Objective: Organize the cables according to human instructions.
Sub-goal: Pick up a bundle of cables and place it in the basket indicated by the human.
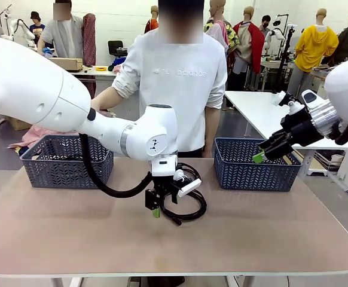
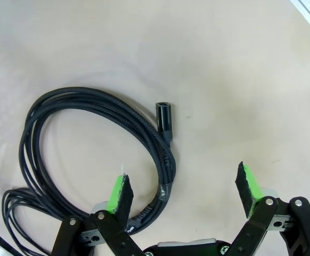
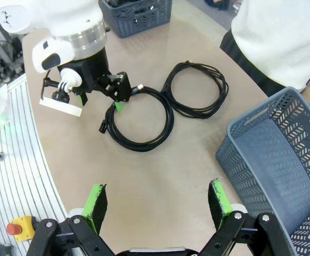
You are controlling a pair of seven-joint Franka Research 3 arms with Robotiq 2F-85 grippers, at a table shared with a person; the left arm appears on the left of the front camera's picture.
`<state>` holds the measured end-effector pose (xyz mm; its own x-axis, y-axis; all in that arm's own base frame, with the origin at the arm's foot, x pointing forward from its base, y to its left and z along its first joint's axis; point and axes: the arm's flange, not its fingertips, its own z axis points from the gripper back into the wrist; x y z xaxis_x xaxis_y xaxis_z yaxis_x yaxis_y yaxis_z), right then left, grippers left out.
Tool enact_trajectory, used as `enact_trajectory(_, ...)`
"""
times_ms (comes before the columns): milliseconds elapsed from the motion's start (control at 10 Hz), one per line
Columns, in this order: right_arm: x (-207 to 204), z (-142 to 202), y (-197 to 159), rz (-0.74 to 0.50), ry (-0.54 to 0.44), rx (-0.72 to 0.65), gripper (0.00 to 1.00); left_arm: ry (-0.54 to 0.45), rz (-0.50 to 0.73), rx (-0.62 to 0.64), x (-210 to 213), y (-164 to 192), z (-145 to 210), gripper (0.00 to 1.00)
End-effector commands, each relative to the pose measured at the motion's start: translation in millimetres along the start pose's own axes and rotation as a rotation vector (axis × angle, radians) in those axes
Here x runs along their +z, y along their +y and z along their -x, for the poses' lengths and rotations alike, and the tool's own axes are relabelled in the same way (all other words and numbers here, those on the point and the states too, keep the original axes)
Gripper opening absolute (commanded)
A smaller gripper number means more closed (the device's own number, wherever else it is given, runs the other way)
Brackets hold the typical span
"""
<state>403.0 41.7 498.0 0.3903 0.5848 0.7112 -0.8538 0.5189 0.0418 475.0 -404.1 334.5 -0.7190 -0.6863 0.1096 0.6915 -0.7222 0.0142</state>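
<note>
A matte beige tabletop point(image 1: 72, 233) fills the lower half of the front view, bare apart from coiled black cable at the centre and two grey plastic baskets point(image 1: 66, 161) point(image 1: 255, 167) at mid-left and mid-right. A person in a white top point(image 1: 180, 84) stands behind it at top centre, with a white table point(image 1: 252, 107) at the right beyond. Two coiled black cables lie side by side at the centre of the right wrist view point(image 3: 141, 146) point(image 3: 197, 113). The left gripper point(image 2: 184, 184) hangs low over the nearer coil point(image 2: 144, 133), jaws wide apart and empty, close to its plug point(image 2: 164, 114). The right gripper point(image 1: 261, 156), also spread and empty, is raised by the right basket.
</note>
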Motion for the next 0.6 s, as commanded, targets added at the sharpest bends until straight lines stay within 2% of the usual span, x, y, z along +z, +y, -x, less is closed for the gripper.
enact_trajectory(0,-1.1,-0.3,-3.6,-0.014,-0.036,0.018,1.00,0.031,-0.004,0.007,-5.5,0.9,0.7,1.00)
enact_trajectory(500,-1.1,-0.3,-3.6,-0.014,-0.036,0.018,1.00,0.063,-0.023,0.046,-15.9,5.3,6.4,1.00)
